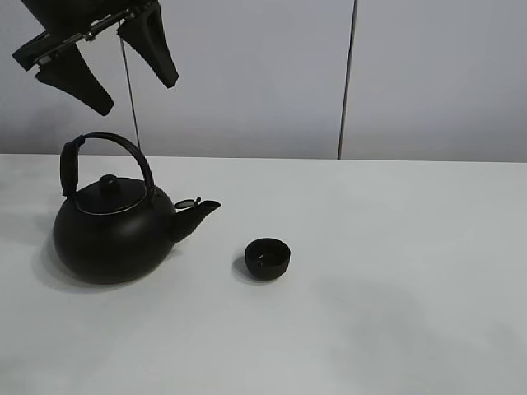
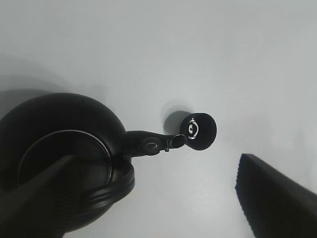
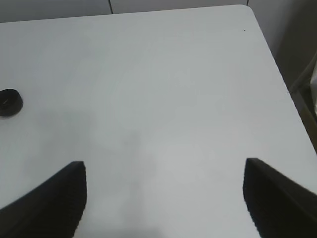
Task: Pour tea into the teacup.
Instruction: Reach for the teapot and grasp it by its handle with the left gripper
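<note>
The teacup (image 1: 268, 257) stands upright on the white desk (image 1: 395, 271), a little left of centre. It is just right of the spout (image 1: 198, 214) of a black kettle (image 1: 111, 243), near it but not touching. The kettle sits upright with its lid (image 1: 109, 193) on and its arched handle (image 1: 107, 144) raised. The left hand (image 1: 136, 94) hangs released, fingers spread, above that handle and clear of it. The teacup lies well below it and off to the right. The right hand (image 3: 164, 168) is likewise released, fingers wide apart, over bare desk at the right. The teacup is well apart to its left.
</note>
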### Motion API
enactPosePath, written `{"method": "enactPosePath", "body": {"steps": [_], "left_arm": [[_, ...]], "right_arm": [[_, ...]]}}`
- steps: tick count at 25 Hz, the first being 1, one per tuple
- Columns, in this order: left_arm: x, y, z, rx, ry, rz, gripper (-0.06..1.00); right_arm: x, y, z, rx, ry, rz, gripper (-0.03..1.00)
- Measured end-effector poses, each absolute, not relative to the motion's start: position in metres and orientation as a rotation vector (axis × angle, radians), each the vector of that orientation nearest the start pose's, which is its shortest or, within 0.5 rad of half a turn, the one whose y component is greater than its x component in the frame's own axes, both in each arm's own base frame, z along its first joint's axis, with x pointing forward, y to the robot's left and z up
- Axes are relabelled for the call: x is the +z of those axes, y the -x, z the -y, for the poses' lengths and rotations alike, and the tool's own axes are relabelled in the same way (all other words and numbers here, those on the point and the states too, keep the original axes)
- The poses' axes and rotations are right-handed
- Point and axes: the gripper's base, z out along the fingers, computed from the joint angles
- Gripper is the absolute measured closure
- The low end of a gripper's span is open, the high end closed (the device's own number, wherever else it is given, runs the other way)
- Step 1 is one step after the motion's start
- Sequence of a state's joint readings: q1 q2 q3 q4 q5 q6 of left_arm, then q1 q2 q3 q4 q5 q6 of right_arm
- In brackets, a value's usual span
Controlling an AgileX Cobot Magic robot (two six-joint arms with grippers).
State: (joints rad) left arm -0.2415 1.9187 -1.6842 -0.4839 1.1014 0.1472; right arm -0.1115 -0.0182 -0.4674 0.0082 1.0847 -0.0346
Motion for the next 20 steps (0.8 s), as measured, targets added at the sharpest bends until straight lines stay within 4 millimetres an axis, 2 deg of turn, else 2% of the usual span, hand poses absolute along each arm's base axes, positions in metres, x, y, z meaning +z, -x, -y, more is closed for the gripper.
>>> {"method": "enactPosePath", "body": {"steps": [5, 10, 15, 20], "left_arm": [[0.283, -0.393, 0.136, -0.678, -0.321, -2.748, 0.33], [0.287, -0.397, 0.136, -0.643, -0.409, -2.667, 0.33], [0.321, -0.399, 0.142, -0.544, -0.477, -2.373, 0.33], [0.34, -0.391, 0.17, -0.501, -0.603, -2.19, 0.33]], "right_arm": [[0.266, 0.005, -0.001, -0.079, -0.08, -2.08, 0.38], [0.266, 0.005, -0.001, -0.079, -0.08, -2.08, 0.38], [0.266, 0.005, -0.001, -0.079, -0.08, -2.08, 0.38], [0.266, 0.005, -0.001, -0.079, -0.08, -2.08, 0.38]]}}
